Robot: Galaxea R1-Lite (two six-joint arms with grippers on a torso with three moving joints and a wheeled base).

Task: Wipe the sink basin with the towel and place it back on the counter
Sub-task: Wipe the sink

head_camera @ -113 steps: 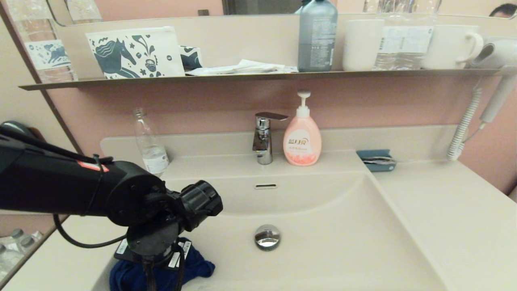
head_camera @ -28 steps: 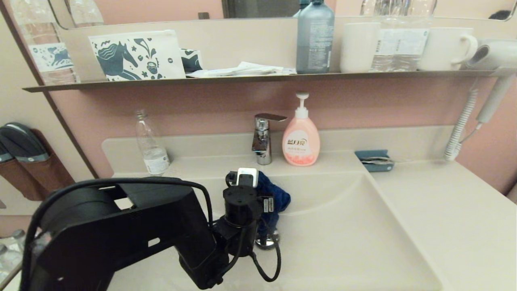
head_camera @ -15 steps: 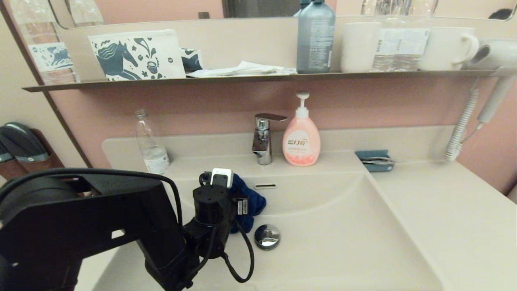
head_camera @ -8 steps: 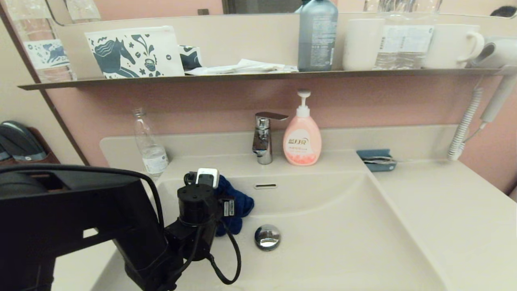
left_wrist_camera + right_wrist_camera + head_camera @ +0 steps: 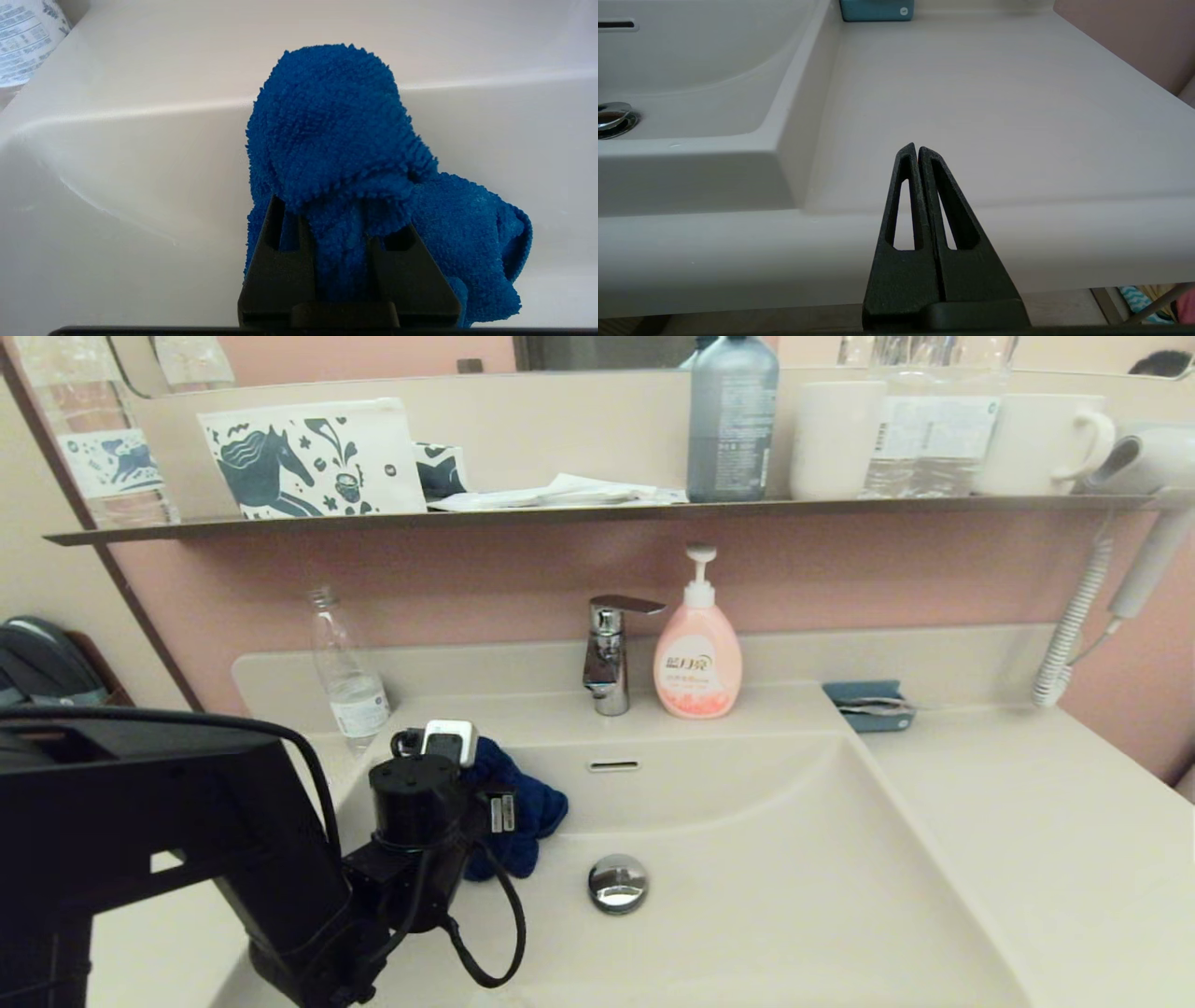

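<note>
My left gripper (image 5: 343,233), clamped on the bunched blue terry towel (image 5: 341,140), presses it ahead against the sloping back wall of the cream-beige sink basin (image 5: 766,896), so the cloth rubs the surface. My right gripper (image 5: 917,151) is parked, pinched together on nothing, at the counter (image 5: 971,93) edge.

A pink wall (image 5: 448,588) carries a thin dark shelf (image 5: 597,510).

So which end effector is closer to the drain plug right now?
Left. The left end effector holds the towel in the sink, just beside the drain plug. The right end effector sits shut off the counter's front edge, farther away.
</note>
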